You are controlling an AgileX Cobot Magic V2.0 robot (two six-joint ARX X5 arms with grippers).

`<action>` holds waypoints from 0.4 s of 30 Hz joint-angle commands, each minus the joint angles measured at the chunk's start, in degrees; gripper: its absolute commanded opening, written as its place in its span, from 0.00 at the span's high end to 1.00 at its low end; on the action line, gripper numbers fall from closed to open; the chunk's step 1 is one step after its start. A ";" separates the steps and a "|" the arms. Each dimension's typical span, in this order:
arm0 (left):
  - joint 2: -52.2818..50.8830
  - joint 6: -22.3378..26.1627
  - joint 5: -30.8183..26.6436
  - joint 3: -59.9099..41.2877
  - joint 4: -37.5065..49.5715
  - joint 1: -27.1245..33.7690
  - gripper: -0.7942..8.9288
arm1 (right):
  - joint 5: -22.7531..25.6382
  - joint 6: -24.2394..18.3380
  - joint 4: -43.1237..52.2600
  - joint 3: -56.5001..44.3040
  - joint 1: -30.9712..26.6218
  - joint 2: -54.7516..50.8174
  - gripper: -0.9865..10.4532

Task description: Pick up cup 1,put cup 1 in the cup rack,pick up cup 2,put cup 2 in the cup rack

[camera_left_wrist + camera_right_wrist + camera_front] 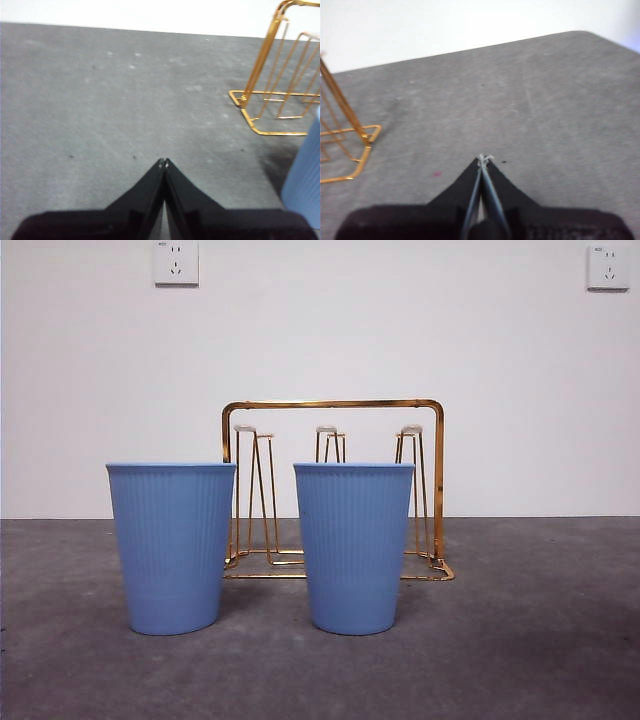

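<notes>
Status: no step begun. Two blue ribbed cups stand upright on the grey tabletop point(540, 640), mouths up, apart from each other. The cup rack point(335, 405) stands just behind them, its prongs bare.

Left gripper point(163, 161): fingers closed tip to tip, holding nothing, low over bare tabletop. One blue cup point(306, 175) lies ahead of those fingers and off to one side, near; the rack's base corner lies beyond it. In the front view this is judged to be the left-hand cup point(172, 545).

Right gripper point(484, 159): fingers pressed together, empty. A corner of the rack lies ahead and to the side, apart from the fingers; no cup shows in that view. The other cup point(353, 545) is therefore judged to stand out of its sight.

Handling, as judgement: the cups look like thin, light plastic, stiff enough at the rim, with ribbing that should aid grip. Pinching the wall at the rim, one finger inside, seems soundest. The wire rack looks light and may shift if knocked.

Clearance: open tabletop surrounds both grippers; a rounded table corner lies well beyond the right fingers.
</notes>
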 commanded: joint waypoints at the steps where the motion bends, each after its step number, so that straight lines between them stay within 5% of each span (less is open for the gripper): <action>1: 0.02 -3.43 0.48 2.10 -1.03 0.15 0.92 | -0.68 4.42 0.61 0.96 0.02 -0.04 0.92; 12: 4.33 -6.19 7.93 17.00 -8.59 0.15 0.92 | -7.02 4.96 -6.58 16.72 0.02 5.33 0.92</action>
